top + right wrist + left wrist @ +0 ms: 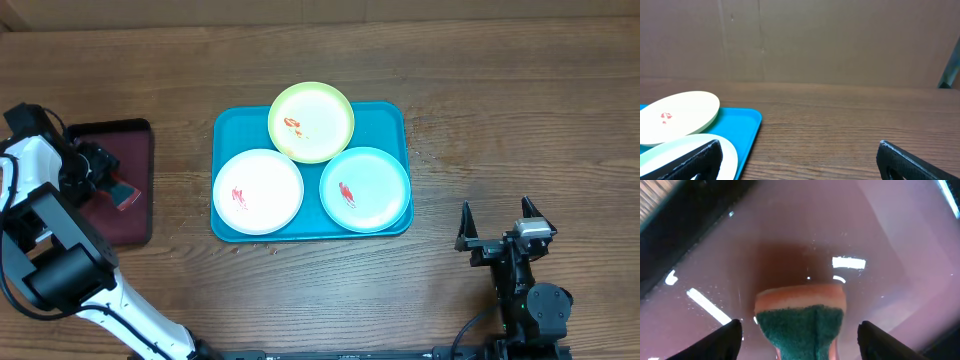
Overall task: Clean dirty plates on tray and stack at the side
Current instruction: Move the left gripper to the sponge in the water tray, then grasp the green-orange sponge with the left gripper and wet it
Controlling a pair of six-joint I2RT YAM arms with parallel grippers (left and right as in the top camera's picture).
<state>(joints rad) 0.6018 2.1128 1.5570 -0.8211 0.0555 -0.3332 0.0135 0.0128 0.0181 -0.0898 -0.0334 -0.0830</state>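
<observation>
The turquoise tray [225, 128] lies mid-table and holds three plates, each with a red smear: a yellow-green one [325, 110] at the back, a white one [270, 180] front left and a mint-blue one [375, 180] front right. My left gripper [108, 180] is open over a maroon tray, its fingers [800, 342] on either side of a green and orange sponge [800, 315] without touching it. My right gripper [497, 222] is open and empty over bare table, right of the turquoise tray; its wrist view [800, 165] shows the tray [747, 125], the yellow-green plate [685, 112] and the mint-blue plate [670, 147].
A dark maroon tray [135, 140] with a black rim sits at the far left, with the sponge [122, 193] on it. The table [500, 100] is brown wood. A cardboard wall [815, 40] stands behind it.
</observation>
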